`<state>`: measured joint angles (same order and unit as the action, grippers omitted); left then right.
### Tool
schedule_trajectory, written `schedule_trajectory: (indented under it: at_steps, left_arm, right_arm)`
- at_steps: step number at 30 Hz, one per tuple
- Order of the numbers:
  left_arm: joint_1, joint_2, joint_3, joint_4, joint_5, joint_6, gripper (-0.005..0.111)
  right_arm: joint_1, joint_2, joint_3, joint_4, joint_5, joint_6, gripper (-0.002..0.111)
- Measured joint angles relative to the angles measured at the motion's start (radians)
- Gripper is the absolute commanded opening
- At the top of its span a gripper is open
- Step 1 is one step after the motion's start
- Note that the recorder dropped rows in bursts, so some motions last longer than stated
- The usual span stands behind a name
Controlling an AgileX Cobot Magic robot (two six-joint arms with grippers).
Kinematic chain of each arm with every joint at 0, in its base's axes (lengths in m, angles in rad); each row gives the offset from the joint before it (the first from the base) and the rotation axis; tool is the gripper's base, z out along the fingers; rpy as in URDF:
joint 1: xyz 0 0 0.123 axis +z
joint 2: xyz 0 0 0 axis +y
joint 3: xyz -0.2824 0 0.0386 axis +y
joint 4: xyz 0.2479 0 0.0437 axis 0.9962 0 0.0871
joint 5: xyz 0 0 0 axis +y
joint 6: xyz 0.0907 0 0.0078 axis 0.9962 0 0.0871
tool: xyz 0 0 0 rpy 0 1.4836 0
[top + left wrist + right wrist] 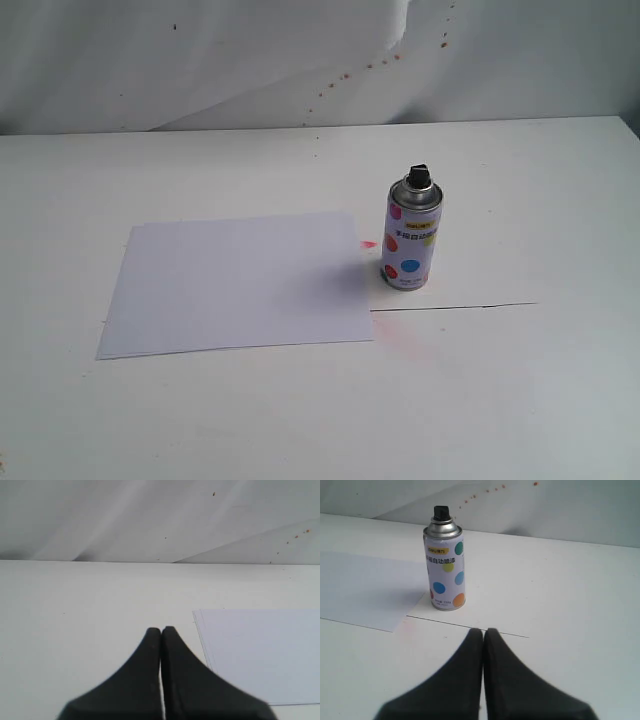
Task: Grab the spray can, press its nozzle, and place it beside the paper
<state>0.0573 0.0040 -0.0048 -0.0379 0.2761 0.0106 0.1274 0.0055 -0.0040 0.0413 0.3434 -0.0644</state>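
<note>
Closed on nothing, the left gripper (161, 630) and the right gripper (483, 631) each have their black fingers pressed together. The spray can (410, 240) stands upright just beside the paper (240, 285), off its right edge in the exterior view. It is white with pink, blue, green and orange dots, a yellow label band, a silver shoulder and a black nozzle.

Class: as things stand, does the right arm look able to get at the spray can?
Probably yes: the spray can stands upright ahead of the right tool, with only table surface between them. The tool is shut, so it would need opening first.
</note>
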Motion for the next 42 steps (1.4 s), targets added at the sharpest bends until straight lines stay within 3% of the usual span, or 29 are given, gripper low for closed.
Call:
schedule_trajectory:
  at_steps: [15, 23, 36, 42]
  left_arm:
    - [0.0, 0.0, 0.0, 0.0, 0.0, 0.0, 0.0]
    - [0.0, 0.0, 0.0, 0.0, 0.0, 0.0, 0.0]
    - [0.0, 0.0, 0.0, 0.0, 0.0, 0.0, 0.0]
    - [0.0, 0.0, 0.0, 0.0, 0.0, 0.0, 0.0]
  right_arm:
    - [0.0, 0.0, 0.0, 0.0, -0.018, 0.0, 0.0]
    - [0.0, 0.0, 0.0, 0.035, -0.35, 0.0, 0.0]
    - [0.0, 0.0, 0.0, 0.075, -0.705, 0.0, 0.0]
    - [0.0, -0.002, -0.096, 0.207, -0.692, -0.079, 0.0]
